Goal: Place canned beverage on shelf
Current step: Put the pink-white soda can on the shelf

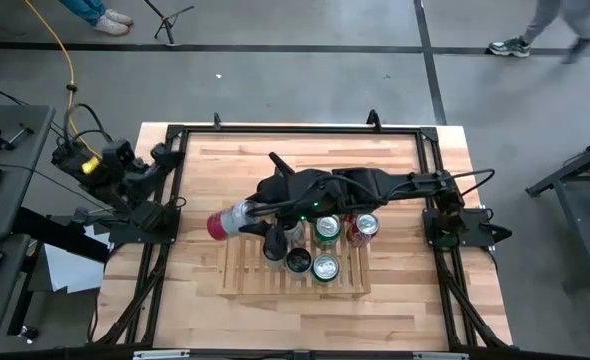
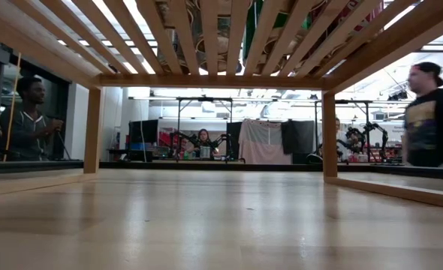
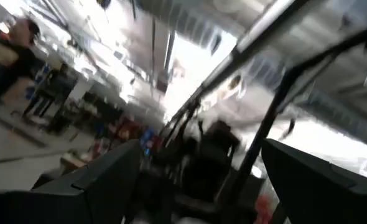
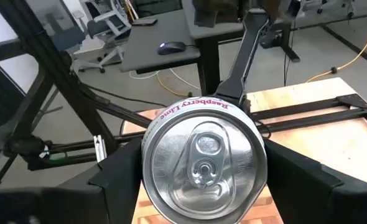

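Six upright cans on the shelf, none in containers

Arms: we see dark, jointed links on the right arm.
Fingers: our right wrist view shows broad, flat black fingers.
Cables: thin black cable beside the right arm.

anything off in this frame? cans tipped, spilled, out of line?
One thing: the raspberry-lime can is lying horizontal in the right gripper, poking past the shelf's left edge, not upright. The six cans on the shelf stand upright. No spill visible. Left gripper is moving at the table's left, pointing up.
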